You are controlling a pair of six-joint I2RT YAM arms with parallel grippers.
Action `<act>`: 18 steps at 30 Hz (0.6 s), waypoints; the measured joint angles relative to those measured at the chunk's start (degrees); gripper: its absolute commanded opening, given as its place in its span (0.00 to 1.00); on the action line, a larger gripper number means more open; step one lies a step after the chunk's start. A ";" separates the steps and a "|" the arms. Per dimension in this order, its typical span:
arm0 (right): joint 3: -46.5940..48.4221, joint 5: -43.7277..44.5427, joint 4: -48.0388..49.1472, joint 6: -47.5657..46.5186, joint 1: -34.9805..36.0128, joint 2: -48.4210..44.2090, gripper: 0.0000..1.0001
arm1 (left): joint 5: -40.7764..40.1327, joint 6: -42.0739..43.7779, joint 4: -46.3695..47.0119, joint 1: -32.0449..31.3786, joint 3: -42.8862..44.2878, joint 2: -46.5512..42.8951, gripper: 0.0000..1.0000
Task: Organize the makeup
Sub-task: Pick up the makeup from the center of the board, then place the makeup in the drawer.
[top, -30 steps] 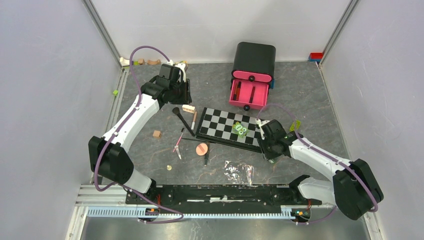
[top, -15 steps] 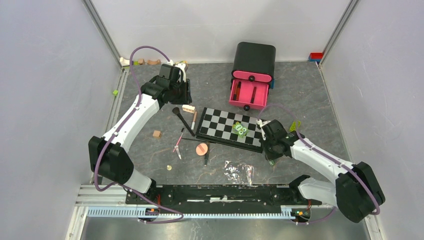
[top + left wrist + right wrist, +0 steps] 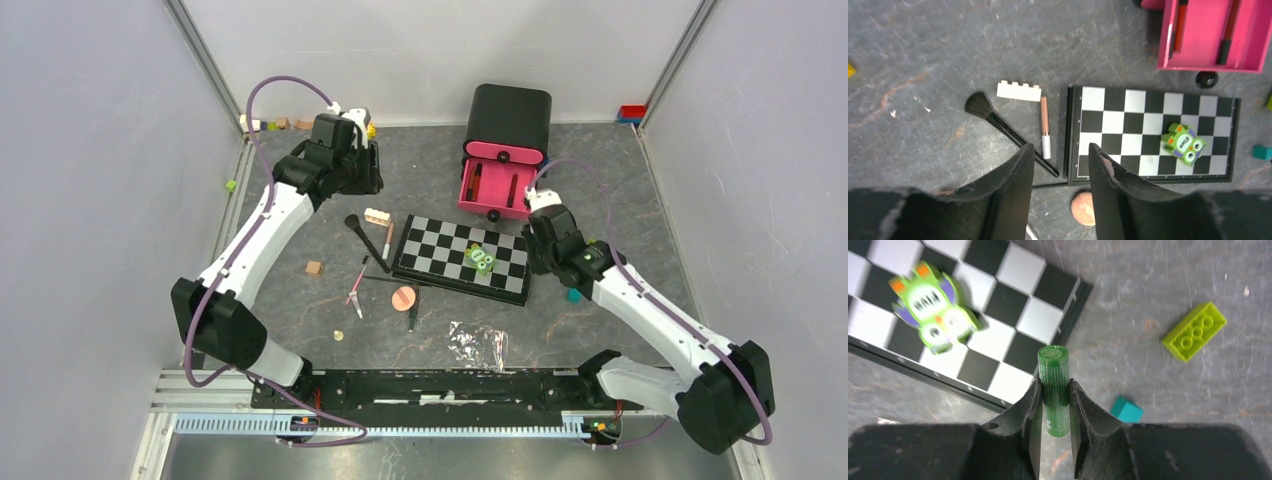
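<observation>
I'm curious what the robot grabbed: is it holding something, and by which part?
The right jaws pinch the small green tube around its middle, one end poking out ahead. The left jaws are open, holding nothing.

green tube [image 3: 1053, 367]: glossy plastic | table [image 3: 1148, 290]: matt, scratched | chequered board [image 3: 1015, 305]: smooth

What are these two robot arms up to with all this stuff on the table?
They are tidying makeup. The right gripper is clamped on a small green tube, held above the table just off the edge of the chequered board. The left gripper is open and empty, hovering over a black brush and a thin pencil lying beside the board. A pink drawer at the back stands open with three slim sticks already inside. A round peach puff lies on the table, not yet put away.
</observation>
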 measured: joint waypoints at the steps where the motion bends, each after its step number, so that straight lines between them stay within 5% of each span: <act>1: 1.18 -0.11 1.11 0.15 0.00 0.83 0.00 | -0.37 0.02 0.07 0.00 0.94 -0.09 0.55; 12: 18.18 -4.63 16.11 2.45 -1.60 16.17 0.00 | -7.26 0.07 2.67 0.02 2.34 -1.14 0.62; 18: 22.21 -9.94 21.33 7.69 -7.39 25.77 0.00 | -11.04 0.28 2.73 0.04 -0.98 -3.15 0.84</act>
